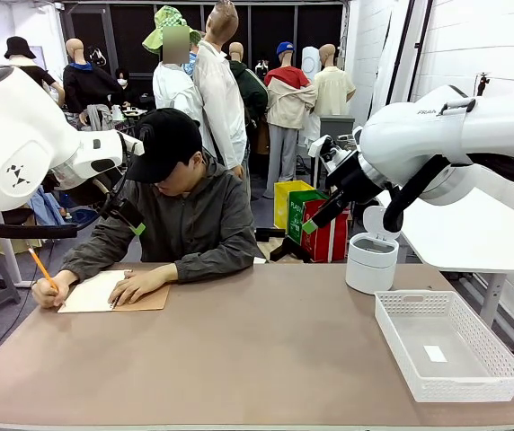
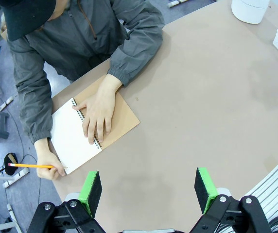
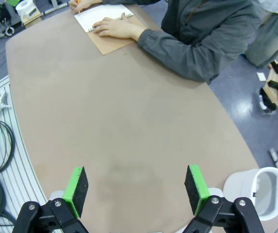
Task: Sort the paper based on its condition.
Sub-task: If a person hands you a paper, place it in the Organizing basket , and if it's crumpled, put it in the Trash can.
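The paper, partly under the person's hand, lies nearer the left tool than the right tool. Both tools gape empty.

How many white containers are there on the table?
2. A mesh basket lies at the robot's right, on the near side; an open round bin stands just beyond it, toward the far edge. No other seems hidden.
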Controlling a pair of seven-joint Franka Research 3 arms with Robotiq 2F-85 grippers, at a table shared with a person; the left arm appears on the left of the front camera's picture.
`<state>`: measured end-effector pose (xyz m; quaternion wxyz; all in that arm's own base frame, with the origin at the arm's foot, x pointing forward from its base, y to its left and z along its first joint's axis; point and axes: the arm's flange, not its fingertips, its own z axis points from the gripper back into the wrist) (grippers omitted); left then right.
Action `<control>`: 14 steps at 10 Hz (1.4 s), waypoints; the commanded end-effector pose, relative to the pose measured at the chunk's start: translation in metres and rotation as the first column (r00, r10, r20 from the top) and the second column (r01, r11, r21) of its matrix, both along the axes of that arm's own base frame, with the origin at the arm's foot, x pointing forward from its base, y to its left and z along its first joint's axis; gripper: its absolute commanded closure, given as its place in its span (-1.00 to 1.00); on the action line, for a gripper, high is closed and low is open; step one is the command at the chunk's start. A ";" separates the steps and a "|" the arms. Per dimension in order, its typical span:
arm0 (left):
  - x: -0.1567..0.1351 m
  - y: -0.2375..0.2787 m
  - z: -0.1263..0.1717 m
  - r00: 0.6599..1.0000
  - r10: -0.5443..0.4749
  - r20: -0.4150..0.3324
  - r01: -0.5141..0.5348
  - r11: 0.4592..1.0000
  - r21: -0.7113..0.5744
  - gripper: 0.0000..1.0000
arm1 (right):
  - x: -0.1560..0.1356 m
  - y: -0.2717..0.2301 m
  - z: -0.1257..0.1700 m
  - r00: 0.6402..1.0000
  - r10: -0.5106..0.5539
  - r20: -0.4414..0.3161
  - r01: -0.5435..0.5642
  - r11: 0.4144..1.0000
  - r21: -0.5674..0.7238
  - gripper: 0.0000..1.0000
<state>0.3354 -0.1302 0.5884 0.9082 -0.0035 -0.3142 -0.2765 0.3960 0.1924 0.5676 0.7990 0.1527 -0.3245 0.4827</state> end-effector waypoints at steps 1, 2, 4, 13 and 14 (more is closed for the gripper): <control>0.001 0.000 0.002 1.000 0.001 -0.001 -0.001 1.000 0.000 -1.00 | 0.001 0.000 0.002 1.000 0.005 -0.013 -0.005 1.000 0.001 -1.00; 0.001 0.000 0.002 1.000 0.001 -0.001 -0.001 1.000 0.000 -1.00 | 0.001 0.000 0.002 1.000 0.005 -0.013 -0.005 1.000 0.001 -1.00; 0.001 0.000 0.002 1.000 0.001 -0.001 -0.001 1.000 0.000 -1.00 | 0.001 0.000 0.002 1.000 0.005 -0.013 -0.005 1.000 0.001 -1.00; 0.001 0.000 0.002 1.000 0.001 -0.001 -0.001 1.000 0.000 -1.00 | 0.001 0.000 0.002 1.000 0.005 -0.013 -0.005 1.000 0.001 -1.00; 0.001 0.000 0.002 1.000 0.001 -0.001 -0.001 1.000 0.000 -1.00 | 0.001 0.000 0.002 1.000 0.005 -0.013 -0.005 1.000 0.001 -1.00</control>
